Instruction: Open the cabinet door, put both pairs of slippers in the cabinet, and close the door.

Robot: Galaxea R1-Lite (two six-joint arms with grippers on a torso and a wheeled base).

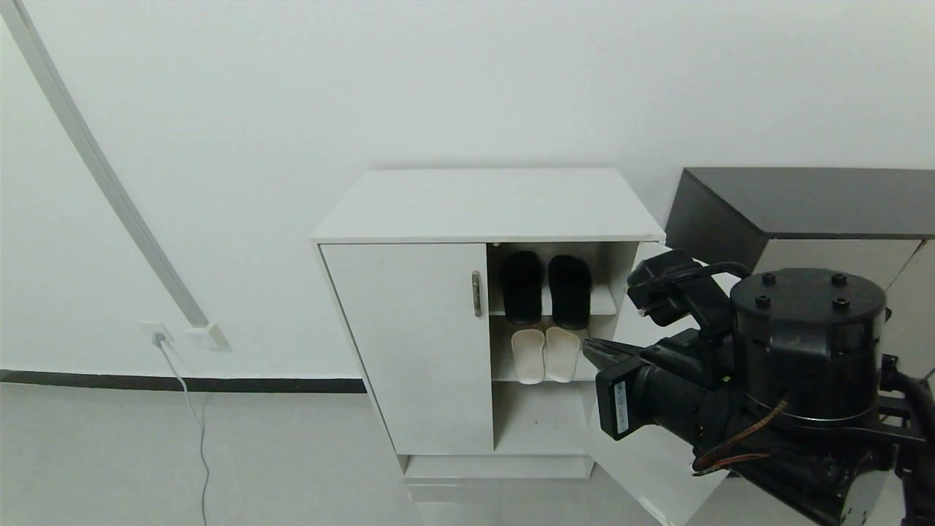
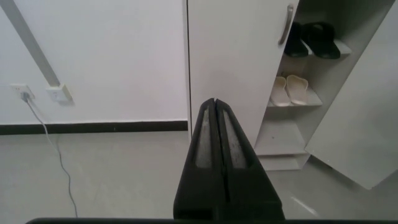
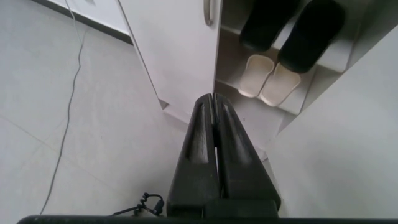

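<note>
The white cabinet (image 1: 482, 204) stands against the wall. Its left door (image 1: 409, 343) is closed and its right door (image 1: 643, 467) is swung open toward me. A black pair of slippers (image 1: 544, 288) sits on the top shelf, and a white pair of slippers (image 1: 544, 354) on the middle shelf. My right gripper (image 1: 586, 348) is shut and empty, its tip just in front of the open compartment at middle-shelf height. The right wrist view has this gripper (image 3: 213, 98) below the white slippers (image 3: 268, 78). My left gripper (image 2: 214, 102) is shut and empty, well back from the cabinet's closed door (image 2: 233, 56).
A dark table (image 1: 803, 197) stands to the right of the cabinet. A wall socket (image 1: 155, 334) with a cable trailing onto the floor is at the left, under a slanted conduit (image 1: 102, 172). The bottom shelf (image 1: 537, 420) is bare. Open floor lies left of the cabinet.
</note>
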